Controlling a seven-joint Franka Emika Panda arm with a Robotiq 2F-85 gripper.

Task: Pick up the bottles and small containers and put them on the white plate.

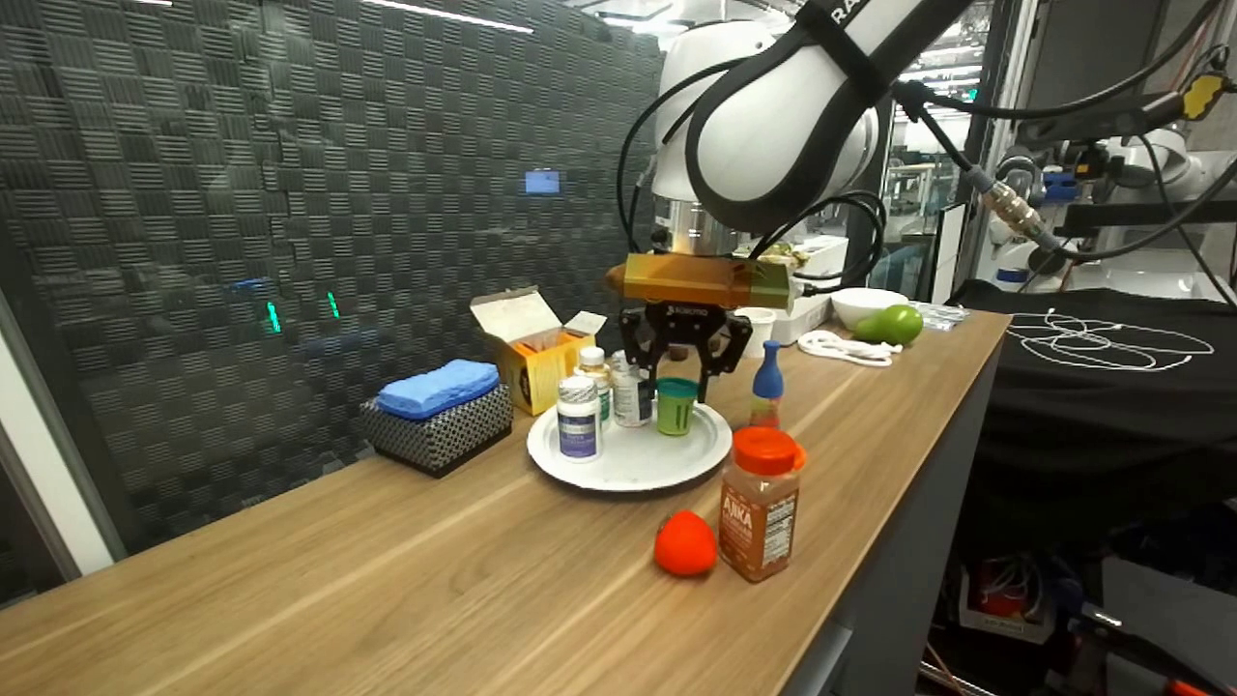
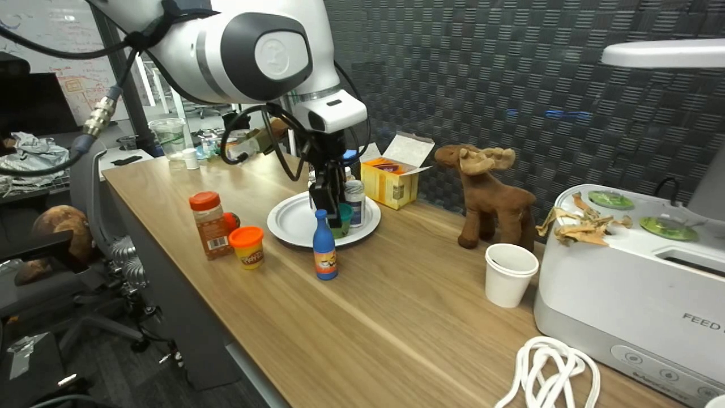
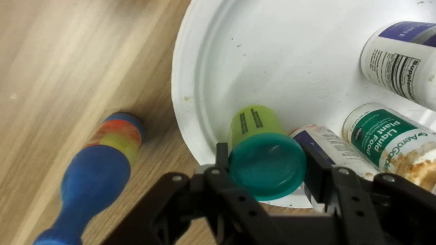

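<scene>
The hand (image 1: 678,391), half-closed, clasps a green tub (image 3: 266,160).

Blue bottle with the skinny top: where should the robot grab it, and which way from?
Probably the wider body of the blue bottle, just under its sloping shoulders, with the gripper coming down from above. The bottle stands upright, and its thin neck should slip up between the jaws. Wood shows between the bottle and the white plate, so that side seems to have room too.

The tool (image 1: 677,391) grips a green tub (image 1: 675,419) (bottles (image 1: 579,425) stand on the plate (image 1: 640,472)).
</scene>
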